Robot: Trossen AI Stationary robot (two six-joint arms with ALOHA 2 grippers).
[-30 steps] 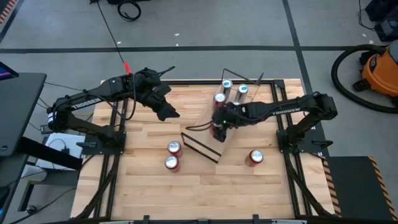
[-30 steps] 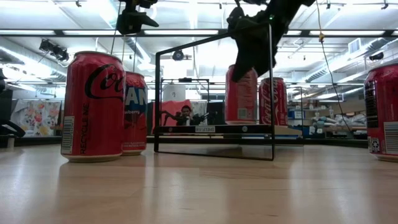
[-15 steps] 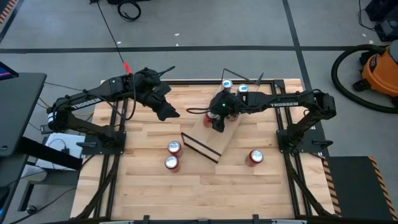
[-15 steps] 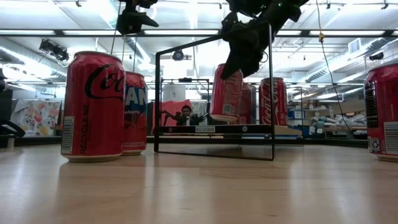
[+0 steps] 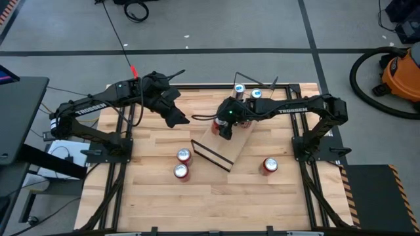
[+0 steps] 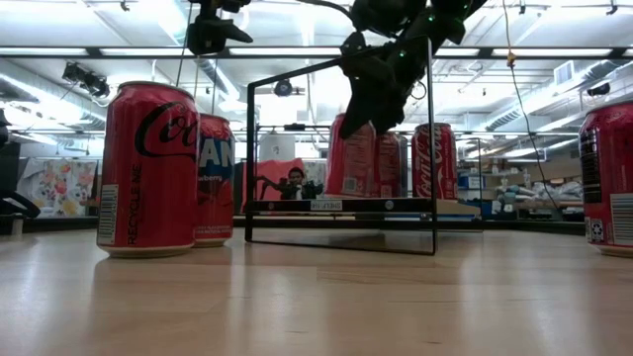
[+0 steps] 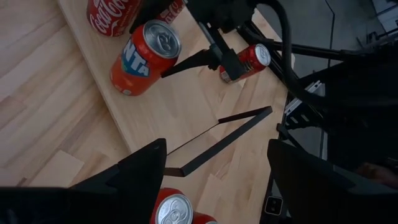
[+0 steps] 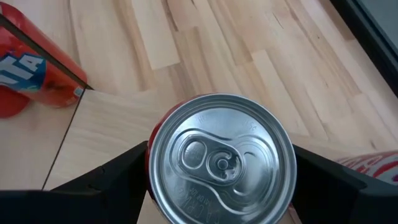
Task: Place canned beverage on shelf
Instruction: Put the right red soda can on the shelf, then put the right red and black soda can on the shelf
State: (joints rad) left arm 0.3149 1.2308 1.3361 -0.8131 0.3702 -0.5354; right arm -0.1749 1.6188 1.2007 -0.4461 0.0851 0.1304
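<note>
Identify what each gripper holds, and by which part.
The right gripper holds a red can by its sides, just below the top. The left gripper holds nothing.

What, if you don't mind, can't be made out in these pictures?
- High view: the can the right pincer is carrying, partly hidden under the arm.
- Right wrist view: that can's label; only its lid shows.
- Low view: whether the can touches the shelf; the rail hides its base.
- Left wrist view: the left pincer's fingers below their tips, cut off by the edge.

Red cans (image 6: 148, 168) carry white or black script; 2 orange cans have a blue-and-white logo. The shelf (image 5: 239, 141) is light wood with black wire. The vacuum (image 5: 401, 75) is orange.
</note>
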